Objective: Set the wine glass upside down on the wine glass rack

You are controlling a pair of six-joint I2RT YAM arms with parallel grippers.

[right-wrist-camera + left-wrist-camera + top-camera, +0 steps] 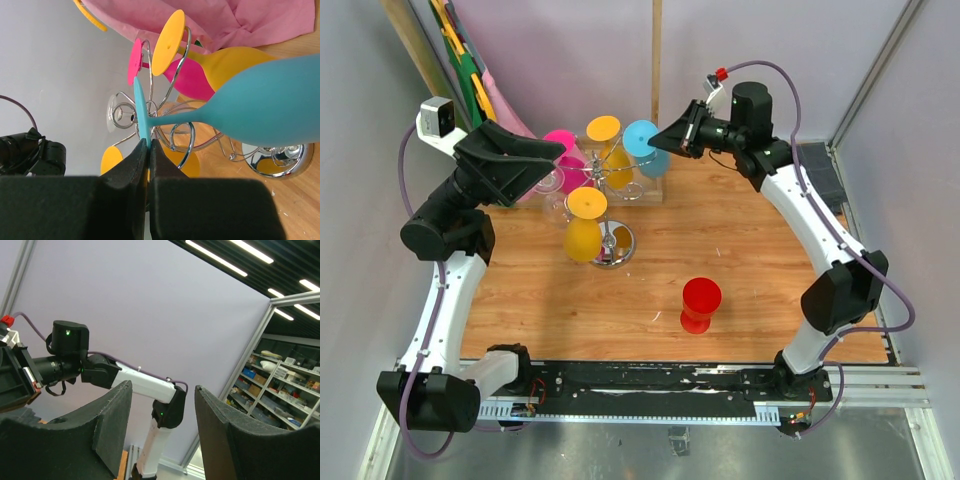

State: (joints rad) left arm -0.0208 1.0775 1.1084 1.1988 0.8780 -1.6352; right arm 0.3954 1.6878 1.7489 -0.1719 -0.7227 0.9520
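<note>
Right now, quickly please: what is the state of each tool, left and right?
Left tool: open, holding nothing.
Right tool: closed on the foot of the blue wine glass.

No text, label, brand, number or sign can be read in any of the views.

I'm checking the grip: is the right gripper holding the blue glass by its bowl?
No, the right gripper pinches the flat foot of the blue glass at its edge, away from the bowl.
</note>
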